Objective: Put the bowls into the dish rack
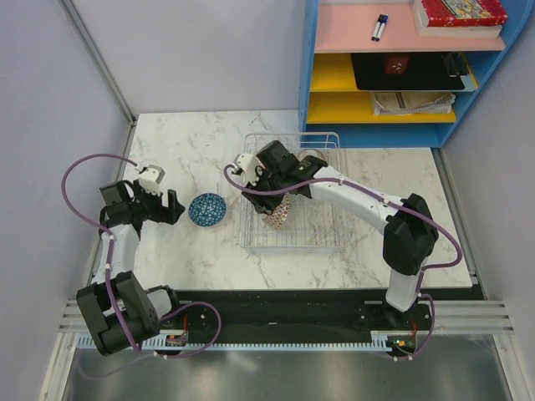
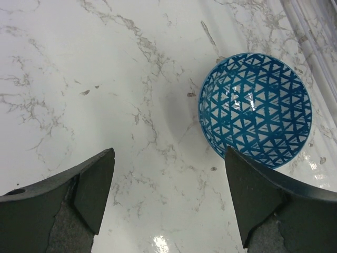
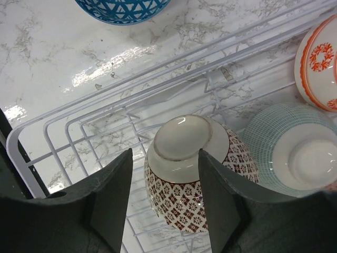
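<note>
Just inside left edge of silver-white wire dish rack (image 1: 322, 227): brown-patterned round ceramic bowl (image 3: 181, 211), tipped, foot up, below fingers of right gripper (image 3: 166, 152); left gripper (image 2: 169, 153) open wide.

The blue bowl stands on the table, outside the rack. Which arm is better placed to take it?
Left. The left claw is open and empty, right beside the blue bowl on the table. The right claw is above the dish rack, over the brown-patterned bowl.
</note>
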Motion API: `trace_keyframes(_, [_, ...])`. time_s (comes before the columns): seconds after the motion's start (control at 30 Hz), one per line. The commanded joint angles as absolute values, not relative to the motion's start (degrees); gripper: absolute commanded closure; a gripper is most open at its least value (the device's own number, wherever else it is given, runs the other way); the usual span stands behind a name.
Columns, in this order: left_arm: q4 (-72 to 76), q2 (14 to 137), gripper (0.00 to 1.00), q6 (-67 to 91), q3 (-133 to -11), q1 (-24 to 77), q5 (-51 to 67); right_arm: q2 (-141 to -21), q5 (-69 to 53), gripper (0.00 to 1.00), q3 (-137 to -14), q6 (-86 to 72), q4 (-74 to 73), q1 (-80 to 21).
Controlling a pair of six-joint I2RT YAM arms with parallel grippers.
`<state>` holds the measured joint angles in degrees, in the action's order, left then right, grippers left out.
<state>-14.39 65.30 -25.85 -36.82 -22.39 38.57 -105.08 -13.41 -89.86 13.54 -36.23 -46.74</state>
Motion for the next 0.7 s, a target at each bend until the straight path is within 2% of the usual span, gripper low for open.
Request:
trace_keyframes(0.0, [-8.53,64.60,0.09,-20.93,-36.39,-24.25,35.17,-106.51,-8.71,0.40,-98.25,18.80,-39.89,-49.74])
trace_keyframes(0.17, [-5.81,67.06,0.07,-18.29,-36.82,-28.12,35.59,-109.33,-7.56,0.40,-103.52,23.37,-42.54,-54.05])
trace_keyframes(0.27, [-5.28,69.16,0.00,-16.79,-37.61,-30.49,37.00,-112.14,-6.77,0.40,-106.51,25.13,-42.98,-56.51])
trace_keyframes(0.67, [-3.08,68.91,0.00,-14.68,-36.92,-34.80,40.34,-128.83,-6.50,0.38,-118.64,29.97,-43.86,-62.05])
